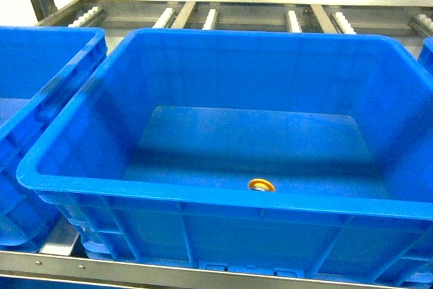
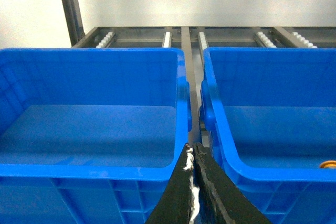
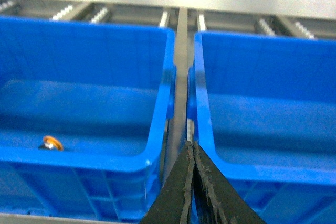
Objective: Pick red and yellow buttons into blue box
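Buttons are the job, and one small yellow-orange round thing (image 1: 261, 185) already lies on the floor of the big blue box (image 1: 223, 191), close to its near wall. It may be the yellow button, but it is too small to be sure. No red button shows anywhere.

Both arms hang back at the near edge. The left gripper (image 2: 195, 167) has its fingers pressed together with nothing in them, over the gap between the left crate (image 2: 94, 171) and the middle box. The right gripper (image 3: 192, 161) is pinched closed and holds nothing too, by the right crate (image 3: 262, 174).

Trouble could come if an arm drops low, because the thick rims are near and could catch it.
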